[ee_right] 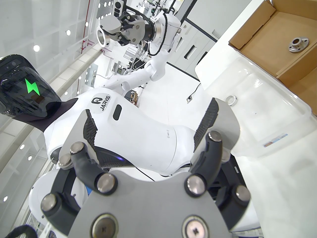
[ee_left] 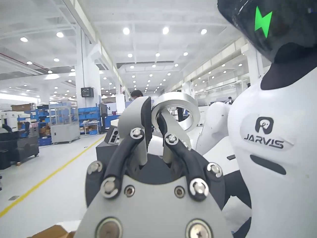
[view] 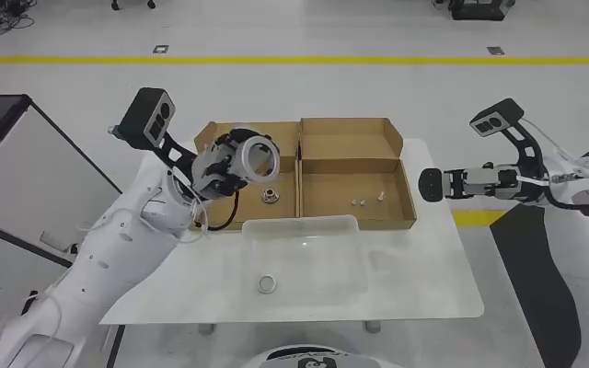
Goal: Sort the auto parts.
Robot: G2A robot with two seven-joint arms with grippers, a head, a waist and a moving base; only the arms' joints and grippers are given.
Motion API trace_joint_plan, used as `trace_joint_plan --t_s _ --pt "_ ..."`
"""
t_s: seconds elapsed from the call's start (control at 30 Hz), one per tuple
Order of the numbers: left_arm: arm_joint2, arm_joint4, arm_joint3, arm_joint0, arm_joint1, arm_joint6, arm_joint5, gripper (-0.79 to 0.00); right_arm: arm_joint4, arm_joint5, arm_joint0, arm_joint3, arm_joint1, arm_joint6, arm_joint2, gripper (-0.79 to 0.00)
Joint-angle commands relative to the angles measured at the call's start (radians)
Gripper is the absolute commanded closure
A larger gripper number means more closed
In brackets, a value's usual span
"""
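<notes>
Above the left cardboard box (view: 210, 131), the left gripper (ee_left: 154, 118) is clamped on the wall of a metal ring (ee_left: 173, 97), one finger inside it, one outside; a flanged part (view: 271, 195) lies in the box below; beyond the table (view: 442, 276), the right gripper (ee_right: 149, 115) hangs with its fingers apart.

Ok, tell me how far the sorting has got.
Done: a flange lies in the left box, small parts in the right box. In hand: the left jaws are shut on a big ring, held up over the left box. Left: a small ring in the clear tray; the right jaws are open, holding nothing, beside the table.
</notes>
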Motion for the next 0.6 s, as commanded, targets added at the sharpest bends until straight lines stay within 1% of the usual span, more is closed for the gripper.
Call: trace_joint_plan --t_s 0.0,0.2,0.57 --pt "0.011 -0.034 -0.014 -0.004 0.001 0.021 0.0 0.0 0.0 0.0 0.0 0.0 0.0 0.0 0.0 -0.785" --pt "0.03 -0.086 -0.037 -0.017 0.003 0.065 0.0 0.0 0.0 0.0 0.0 0.0 0.0 0.0 0.0 -0.785" --pt "0.035 -0.078 -0.039 -0.02 0.006 0.061 0.0 0.0 0.0 0.0 0.0 0.0 0.0 0.0 0.0 -0.785"
